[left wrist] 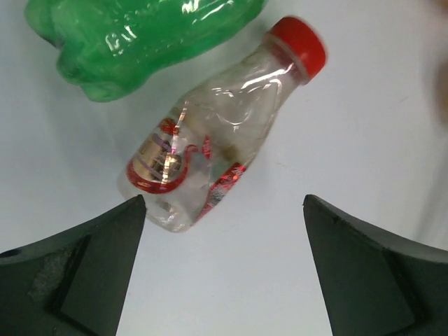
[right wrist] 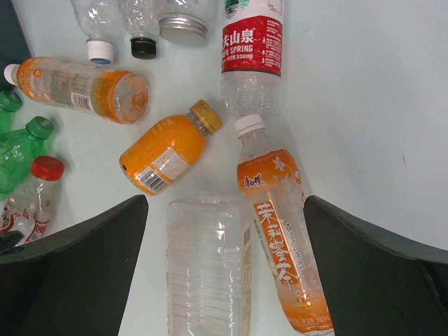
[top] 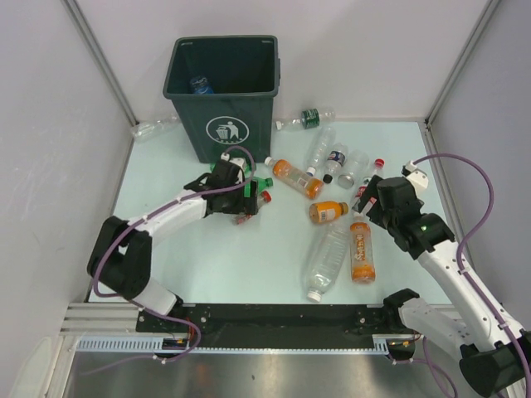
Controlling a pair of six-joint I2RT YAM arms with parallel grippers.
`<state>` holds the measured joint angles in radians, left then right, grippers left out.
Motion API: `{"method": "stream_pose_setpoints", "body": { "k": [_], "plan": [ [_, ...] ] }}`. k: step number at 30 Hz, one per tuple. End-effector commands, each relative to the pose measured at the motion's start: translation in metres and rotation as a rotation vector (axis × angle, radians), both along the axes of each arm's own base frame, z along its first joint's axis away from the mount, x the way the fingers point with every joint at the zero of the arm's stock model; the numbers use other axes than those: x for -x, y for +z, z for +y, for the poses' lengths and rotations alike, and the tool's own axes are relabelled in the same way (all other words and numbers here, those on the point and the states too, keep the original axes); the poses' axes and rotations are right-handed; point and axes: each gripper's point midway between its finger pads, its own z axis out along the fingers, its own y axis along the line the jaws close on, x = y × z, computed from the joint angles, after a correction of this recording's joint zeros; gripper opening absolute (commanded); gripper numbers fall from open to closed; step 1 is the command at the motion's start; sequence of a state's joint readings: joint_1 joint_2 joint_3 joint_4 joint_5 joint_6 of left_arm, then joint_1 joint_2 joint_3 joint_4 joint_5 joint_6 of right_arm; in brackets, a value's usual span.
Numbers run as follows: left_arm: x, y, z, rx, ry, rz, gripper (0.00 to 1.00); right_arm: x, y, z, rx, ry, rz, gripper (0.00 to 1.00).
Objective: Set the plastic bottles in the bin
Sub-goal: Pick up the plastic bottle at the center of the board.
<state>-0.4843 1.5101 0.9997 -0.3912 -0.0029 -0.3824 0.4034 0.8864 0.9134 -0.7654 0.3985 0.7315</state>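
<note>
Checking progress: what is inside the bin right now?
Inside the bin, one clear bottle with a blue label shows on the left side. The front wall covers the near floor, so any bottles there cannot be seen.

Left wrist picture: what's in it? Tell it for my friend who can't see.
A small clear bottle with a red cap lies on the pale table, just ahead of two dark jaws standing wide open. A green bottle lies beside it, top left.

A robot lab's test cell: plain white walls (top: 41,124) on metal posts (top: 101,62) box in a pale counter (top: 241,257). A left arm (top: 166,217) and a right arm (top: 452,274), both cabled, are bolted to a black rail (top: 274,319).
</note>
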Motion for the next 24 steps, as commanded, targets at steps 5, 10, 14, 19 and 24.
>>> {"method": "stream_pose_setpoints", "body": {
  "k": [5, 10, 14, 19, 24],
  "plan": [
    [-0.022, -0.003, 0.011, -0.161, -0.015, -0.066, 1.0, -0.002, 0.004, 0.001, -0.02, 0.005, -0.025, 1.0],
    [-0.024, -0.012, 0.005, -0.16, -0.049, -0.06, 1.0, -0.002, 0.003, 0.001, -0.022, 0.006, -0.022, 1.0],
    [-0.026, -0.023, 0.004, -0.17, -0.058, -0.045, 1.0, -0.002, 0.002, 0.0, -0.019, 0.007, -0.019, 1.0],
    [-0.021, -0.03, -0.006, -0.136, -0.085, -0.018, 1.0, -0.001, 0.001, 0.0, -0.021, 0.005, -0.017, 1.0],
    [-0.006, -0.028, -0.021, -0.095, -0.141, -0.016, 1.0, 0.0, -0.001, 0.0, -0.024, 0.008, -0.015, 1.0]
  ]
}}
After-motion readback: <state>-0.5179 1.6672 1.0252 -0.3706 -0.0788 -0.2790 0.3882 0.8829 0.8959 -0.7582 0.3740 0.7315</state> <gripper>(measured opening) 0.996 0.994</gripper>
